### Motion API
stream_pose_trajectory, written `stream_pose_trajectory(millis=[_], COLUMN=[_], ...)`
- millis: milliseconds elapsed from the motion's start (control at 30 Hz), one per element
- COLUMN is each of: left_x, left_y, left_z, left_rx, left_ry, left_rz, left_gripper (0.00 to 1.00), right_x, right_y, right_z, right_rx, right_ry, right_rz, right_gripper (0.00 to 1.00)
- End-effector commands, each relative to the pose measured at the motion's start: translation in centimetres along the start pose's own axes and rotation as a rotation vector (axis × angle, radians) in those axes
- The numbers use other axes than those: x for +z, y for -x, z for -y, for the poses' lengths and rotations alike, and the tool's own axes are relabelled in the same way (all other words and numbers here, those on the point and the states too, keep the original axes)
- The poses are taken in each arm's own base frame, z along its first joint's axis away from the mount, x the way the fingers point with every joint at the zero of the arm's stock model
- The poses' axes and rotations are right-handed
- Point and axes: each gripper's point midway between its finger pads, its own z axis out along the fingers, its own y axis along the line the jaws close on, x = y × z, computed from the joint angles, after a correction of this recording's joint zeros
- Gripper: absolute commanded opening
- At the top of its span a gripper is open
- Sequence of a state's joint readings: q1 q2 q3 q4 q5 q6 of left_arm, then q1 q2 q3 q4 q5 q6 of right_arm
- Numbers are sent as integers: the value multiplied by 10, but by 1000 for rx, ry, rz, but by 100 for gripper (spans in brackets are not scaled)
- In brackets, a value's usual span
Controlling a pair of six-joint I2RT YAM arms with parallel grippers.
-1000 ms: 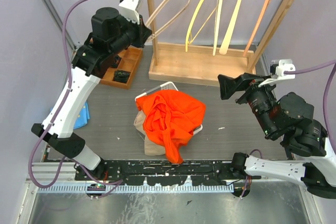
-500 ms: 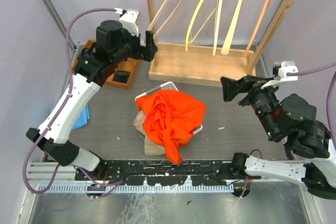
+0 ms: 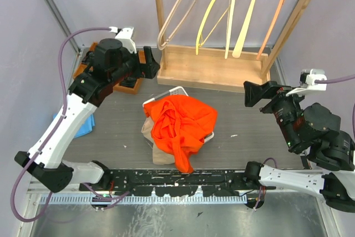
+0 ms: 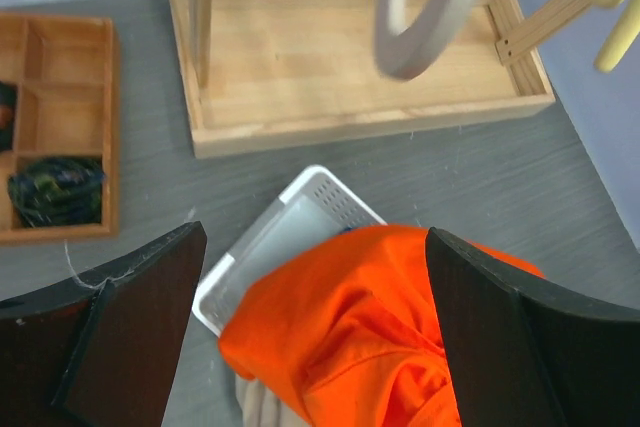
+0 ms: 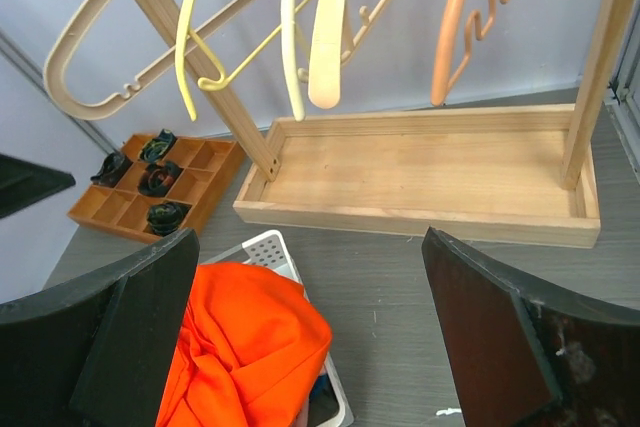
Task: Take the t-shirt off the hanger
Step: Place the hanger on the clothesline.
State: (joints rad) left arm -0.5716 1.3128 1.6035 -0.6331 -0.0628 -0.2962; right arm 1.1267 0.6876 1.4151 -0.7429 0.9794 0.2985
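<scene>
The orange t-shirt point(image 3: 183, 125) lies crumpled in a white basket point(image 3: 166, 94) at mid-table, off any hanger. A bare tan hanger point(image 3: 178, 10) hangs at the left end of the wooden rack. My left gripper point(image 3: 148, 64) hovers open just left of the rack's base, holding nothing. In the left wrist view its fingers point(image 4: 130, 327) frame the t-shirt point(image 4: 360, 327) below, with the hanger's curve point(image 4: 440, 17) ahead. My right gripper point(image 3: 259, 95) is open and empty, right of the basket. The right wrist view shows the t-shirt point(image 5: 240, 347) and the hanger point(image 5: 110, 57).
The rack's wooden base tray point(image 3: 211, 67) stands at the back, with yellow hangers point(image 3: 224, 9) and an orange one point(image 3: 277, 12) above it. A wooden organiser point(image 3: 126, 80) with dark items sits at left. A blue cloth point(image 3: 86, 123) lies near the left arm. Beige fabric point(image 3: 148, 131) shows under the t-shirt.
My left gripper opened, let go of the tan hanger and drew back down and left from the rack. The hanger swung back. The right gripper shifted slightly right.
</scene>
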Motion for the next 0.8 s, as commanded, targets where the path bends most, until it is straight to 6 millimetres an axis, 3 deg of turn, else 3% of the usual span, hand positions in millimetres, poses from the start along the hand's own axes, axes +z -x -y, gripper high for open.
stream_pose_trajectory(millis=[0, 167, 367, 567, 767], left_x=[-6, -12, -21, -35, -48], left_y=[-37, -62, -77, -71, -59], left_z=[-4, -5, -17, -31, -40], left_rx=[-154, -284, -351, -350, -334], left_ry=[25, 36, 94, 156, 202], left_rz=[-83, -119, -108, -48, -7], left_gripper=[98, 98, 98, 98, 98], right_x=[-2, -5, -9, -13, -13], right_y=[2, -6, -31, -61, -70], right_z=[10, 19, 23, 26, 26], right_rx=[51, 80, 114, 148, 157], right_ry=[-47, -83, -79, -85, -85], right_rz=[12, -9, -66, -143, -161], right_gripper=[100, 100, 100, 100, 100])
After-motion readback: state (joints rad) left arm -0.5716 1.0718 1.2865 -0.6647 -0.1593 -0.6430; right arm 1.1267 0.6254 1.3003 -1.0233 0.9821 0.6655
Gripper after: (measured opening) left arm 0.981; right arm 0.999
